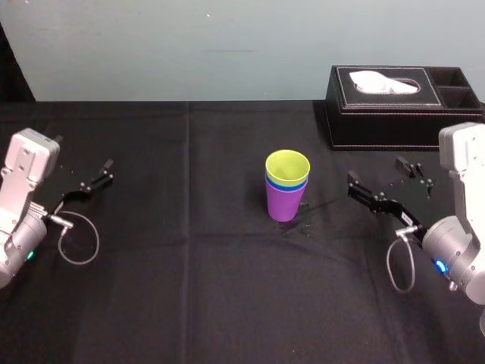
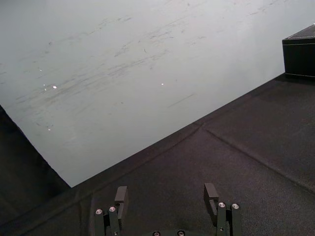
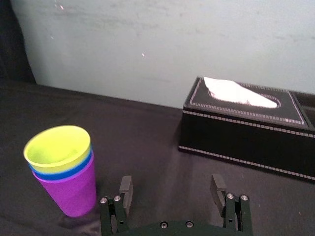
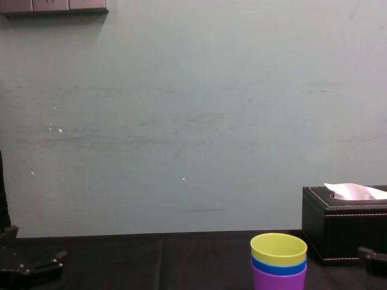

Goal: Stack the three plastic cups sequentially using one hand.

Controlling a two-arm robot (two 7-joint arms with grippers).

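The three plastic cups stand nested upright mid-table: the purple cup (image 1: 286,202) at the bottom, the blue cup (image 1: 287,184) showing as a thin band, the yellow-green cup (image 1: 287,167) on top. The stack also appears in the right wrist view (image 3: 64,167) and the chest view (image 4: 279,263). My right gripper (image 1: 383,186) hovers to the right of the stack, apart from it, open with nothing between its fingers (image 3: 125,189). My left gripper (image 1: 91,182) rests far left, open and empty, its fingers (image 2: 120,196) over bare cloth.
A black leather tissue box (image 1: 398,106) with white tissue sits at the back right, behind my right gripper. Black cloth (image 1: 189,288) covers the table. A pale wall (image 4: 193,121) closes the back.
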